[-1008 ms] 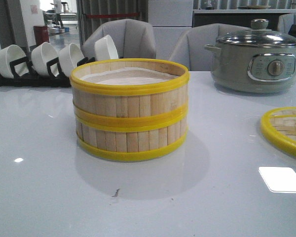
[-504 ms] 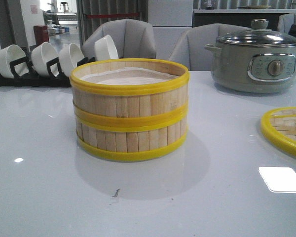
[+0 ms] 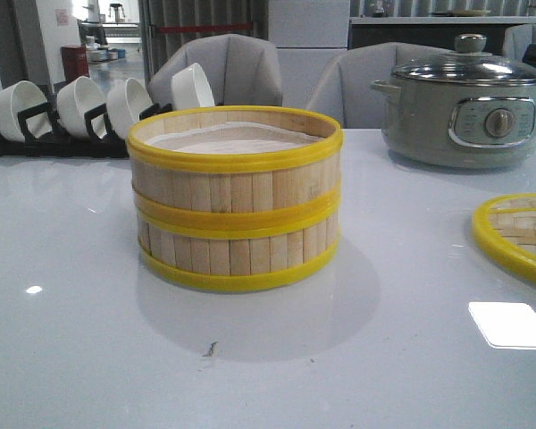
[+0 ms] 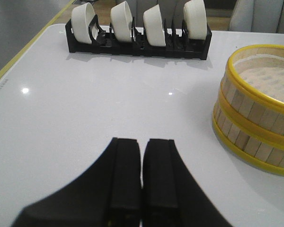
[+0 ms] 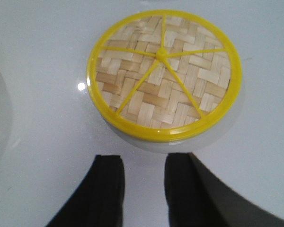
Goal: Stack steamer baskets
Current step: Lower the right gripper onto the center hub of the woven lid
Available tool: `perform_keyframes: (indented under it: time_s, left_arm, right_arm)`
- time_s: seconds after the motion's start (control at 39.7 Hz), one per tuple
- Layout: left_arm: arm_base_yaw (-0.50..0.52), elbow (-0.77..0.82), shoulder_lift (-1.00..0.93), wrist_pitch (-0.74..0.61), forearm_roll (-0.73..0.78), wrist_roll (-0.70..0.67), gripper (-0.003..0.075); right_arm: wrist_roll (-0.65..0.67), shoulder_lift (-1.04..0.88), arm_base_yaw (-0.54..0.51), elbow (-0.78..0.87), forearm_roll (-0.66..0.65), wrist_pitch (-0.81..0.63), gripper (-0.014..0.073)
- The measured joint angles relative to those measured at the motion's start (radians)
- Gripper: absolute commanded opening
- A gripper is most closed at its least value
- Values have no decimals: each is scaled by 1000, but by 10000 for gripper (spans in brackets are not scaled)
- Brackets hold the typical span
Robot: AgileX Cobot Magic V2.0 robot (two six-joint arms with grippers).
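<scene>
Two steamer baskets stand stacked in the middle of the white table. The upper basket [image 3: 235,170] sits squarely on the lower basket [image 3: 237,255], with a pale liner inside the upper one. The stack also shows in the left wrist view [image 4: 255,127]. My left gripper [image 4: 142,142] is shut and empty above bare table, apart from the stack. My right gripper [image 5: 144,163] is open and empty above the table, just short of the flat woven lid [image 5: 163,73]. Neither gripper shows in the front view.
The woven lid [image 3: 518,234] lies at the right edge of the table. A grey electric pot [image 3: 464,107] with a glass lid stands at the back right. A black rack with several white bowls [image 3: 71,112] stands at the back left, also in the left wrist view [image 4: 137,30].
</scene>
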Motion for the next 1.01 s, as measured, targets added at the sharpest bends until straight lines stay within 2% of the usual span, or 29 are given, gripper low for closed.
perform_keyframes:
  time_s: [0.2, 0.6, 0.81, 1.01]
  left_arm:
    - [0, 0, 0, 0, 0, 0, 95]
    - [0, 0, 0, 0, 0, 0, 95]
    - [0, 0, 0, 0, 0, 0, 95]
    - [0, 0, 0, 0, 0, 0, 95]
  right_arm:
    - [0, 205, 2, -95, -8, -16, 339]
    - [0, 638, 5, -451, -94, 6, 339]
    - [0, 774, -12, -558, -95, 30, 339]
    - [0, 850, -40, -584, -99, 38, 339]
